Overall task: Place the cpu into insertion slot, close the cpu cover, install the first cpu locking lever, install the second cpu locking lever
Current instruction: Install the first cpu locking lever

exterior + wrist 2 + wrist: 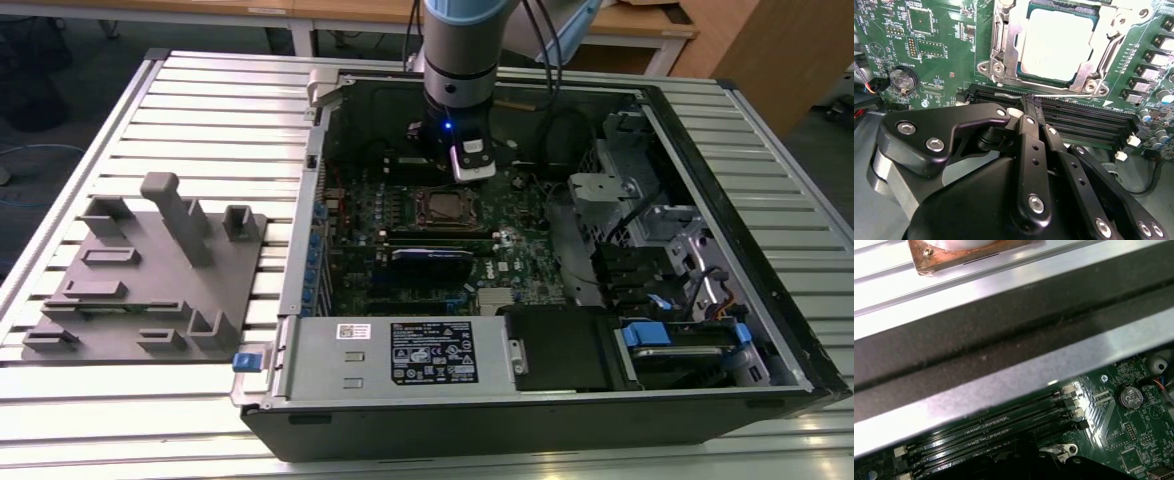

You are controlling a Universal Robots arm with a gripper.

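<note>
As the gripper (1029, 106), clenched shut, bears on the lever (1054, 93) at its tips, a slip could let it spring free and gouge the slots (1089, 119) beneath.

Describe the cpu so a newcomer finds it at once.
Inside the open computer case, find the green motherboard. The cpu is the flat pale-silver square framed by the metal cover. Its neighbours are long black slots and small dark chips.

Black memory slots (994, 426), coin battery (1130, 397) (on green motherboard (1139, 452)) beside silver case rail (1004, 376).
</note>
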